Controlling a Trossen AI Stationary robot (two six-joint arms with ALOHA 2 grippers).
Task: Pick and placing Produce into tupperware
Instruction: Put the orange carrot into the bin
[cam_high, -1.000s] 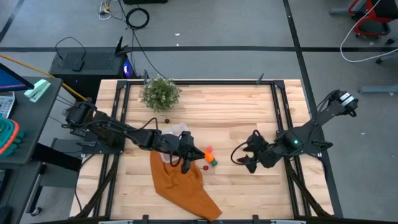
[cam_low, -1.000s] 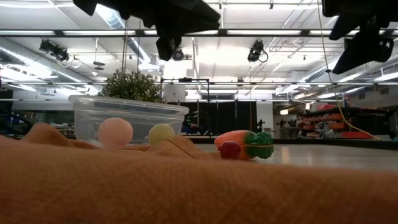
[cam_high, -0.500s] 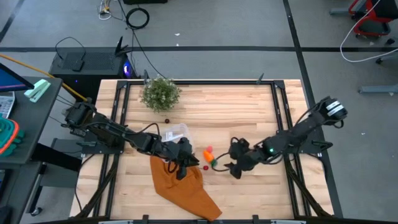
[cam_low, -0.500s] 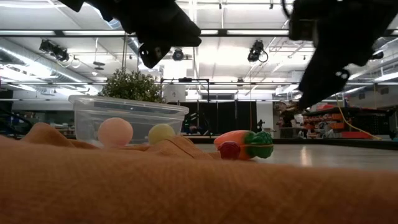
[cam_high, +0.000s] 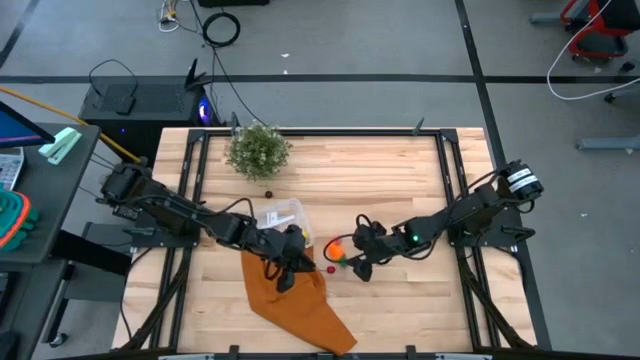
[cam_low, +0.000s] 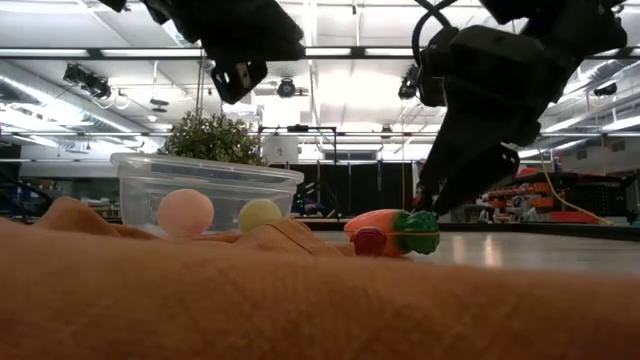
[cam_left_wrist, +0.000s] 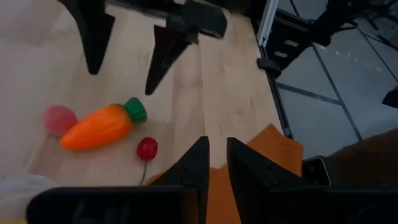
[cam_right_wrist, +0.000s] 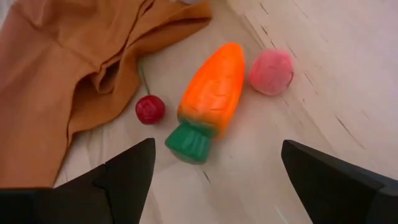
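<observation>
The orange carrot with a green tip (cam_right_wrist: 211, 99) lies on the wood beside a red cherry (cam_right_wrist: 150, 109) and a pink piece (cam_right_wrist: 271, 71). My right gripper (cam_right_wrist: 217, 149) is open and hovers just over the carrot's green end (cam_low: 418, 228), its fingers standing on either side without touching. The clear tupperware (cam_high: 280, 215) sits on the table at the cloth's far edge; a pink ball (cam_low: 186, 212) and a yellow one (cam_low: 260, 214) lie inside it. My left gripper (cam_left_wrist: 216, 146) is nearly shut, raised over the rust-orange cloth (cam_high: 295, 300).
A bushy potted plant (cam_high: 258, 150) stands near the far left of the table. A small dark piece (cam_high: 268, 193) lies between it and the tupperware. The cloth covers the near middle. Bare wood (cam_high: 400, 180) stretches toward the far right.
My right gripper has swung from the table's right side toward the left and dropped down to the carrot, staying open. My left gripper has drifted slightly toward the near edge over the cloth. The produce and the tupperware have not moved.
</observation>
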